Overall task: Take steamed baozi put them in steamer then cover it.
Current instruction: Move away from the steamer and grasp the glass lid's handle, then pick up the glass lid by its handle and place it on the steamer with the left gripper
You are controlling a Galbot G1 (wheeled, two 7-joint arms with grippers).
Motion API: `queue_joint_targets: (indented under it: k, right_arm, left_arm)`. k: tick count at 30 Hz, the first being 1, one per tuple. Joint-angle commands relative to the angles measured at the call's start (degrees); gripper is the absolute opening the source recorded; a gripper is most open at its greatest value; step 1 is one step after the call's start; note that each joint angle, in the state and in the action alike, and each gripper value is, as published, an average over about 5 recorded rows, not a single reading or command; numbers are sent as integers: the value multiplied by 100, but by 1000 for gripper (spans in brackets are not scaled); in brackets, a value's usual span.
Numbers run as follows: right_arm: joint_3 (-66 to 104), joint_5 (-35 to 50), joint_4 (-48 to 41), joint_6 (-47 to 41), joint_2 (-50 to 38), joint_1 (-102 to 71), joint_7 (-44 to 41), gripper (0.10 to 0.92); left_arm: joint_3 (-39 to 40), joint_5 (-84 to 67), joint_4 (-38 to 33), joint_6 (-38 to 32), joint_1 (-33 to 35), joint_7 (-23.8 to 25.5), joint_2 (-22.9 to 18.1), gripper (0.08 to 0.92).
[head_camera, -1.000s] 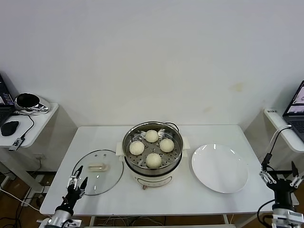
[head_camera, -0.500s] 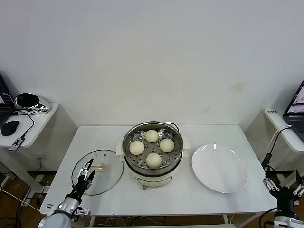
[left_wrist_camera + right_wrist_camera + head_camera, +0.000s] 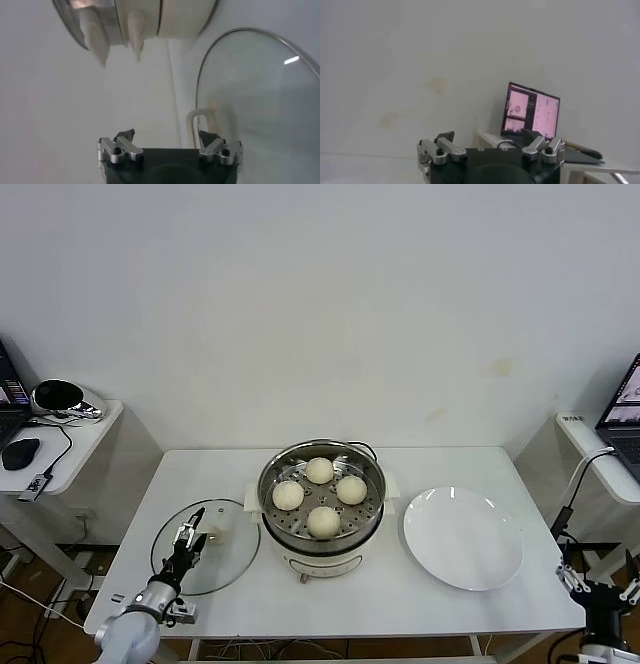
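Your white table (image 3: 430, 594) carries the steamer (image 3: 321, 529) at centre with four pale round steamed baozi (image 3: 323, 521) on its perforated tray, and a white plate (image 3: 462, 538) on its right. Left of it, the clear glass cover (image 3: 228, 559) lies flat, its cream handle's long axis running left-right. Your left gripper (image 3: 189, 540) hovers over the cover with fingers spread; your right gripper (image 3: 601, 583) hangs spread off the table's right corner.

Four baozi (image 3: 320, 494) in uncovered steamer (image 3: 321, 529)

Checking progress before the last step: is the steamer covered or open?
Open. The glass lid lies flat on the table beside the steamer, and four buns show uncovered inside.
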Motion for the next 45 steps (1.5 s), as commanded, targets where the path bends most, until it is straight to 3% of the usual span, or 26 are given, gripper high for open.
queue_joint_targets:
  k: [1, 9, 29, 36, 45]
  right_arm:
    - [12, -15, -29, 5, 19, -11, 7, 823]
    - [3, -33, -57, 5, 21, -8, 7, 823]
    - [-51, -191, -79, 84, 31, -30, -68, 823]
    - [-139, -234, -53, 94, -7, -36, -86, 823]
    - [-296, -312, -66, 104, -57, 13, -128, 823]
  left_arm:
    - [100, -15, 415, 7, -415, 34, 18, 823]
    - [128, -123, 642, 4, -518, 97, 4, 785]
    - [78, -1017, 677, 27, -406, -267, -15, 191]
    - [-277, -1477, -599, 512, 239, -298, 220, 145]
    - [-1324, -1861, -2511, 1687, 1600, 490, 775, 145]
